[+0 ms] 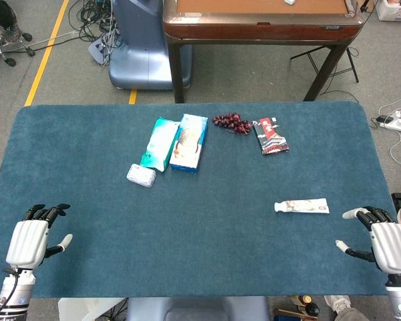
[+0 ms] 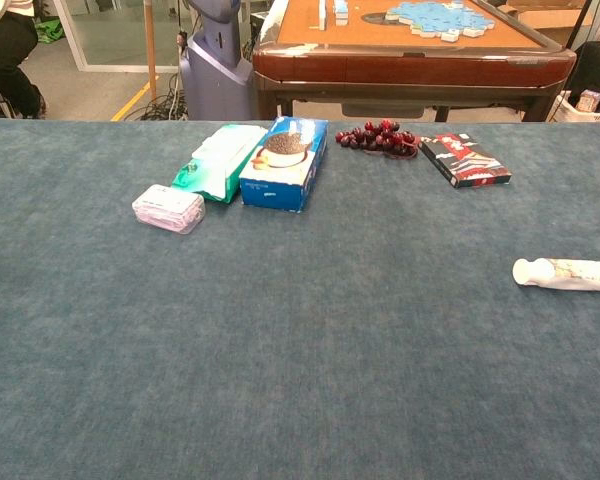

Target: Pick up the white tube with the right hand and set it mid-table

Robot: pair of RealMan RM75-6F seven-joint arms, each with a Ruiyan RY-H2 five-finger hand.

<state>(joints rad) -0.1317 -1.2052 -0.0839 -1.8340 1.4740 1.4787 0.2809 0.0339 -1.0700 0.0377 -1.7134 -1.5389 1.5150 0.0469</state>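
Blue felt covered the table, which filled most of the head view. The white tube lay flat in the lower right of that frame, cap end pointing toward the frame's left, with bare cloth all around it; in the chest view it sat at the right edge, partly cut off by the frame. The right hand hung at the bottom right corner of the head view, near the tube but apart from it, with its fingers spread and nothing in them. The left hand hung at the bottom left corner, likewise spread and holding nothing. Neither hand showed in the chest view.

Across the upper middle of the table lay a row of packaged goods. A green and white pack lay touching a blue box printed with a picture of a bowl, both closed, so their contents could not be seen. Just below the green pack, toward the frame's left, sat a small clear case, its contents too small to make out. To the right of the box lay a bunch of dark red grapes, and just beside them a red and black packet, also closed.
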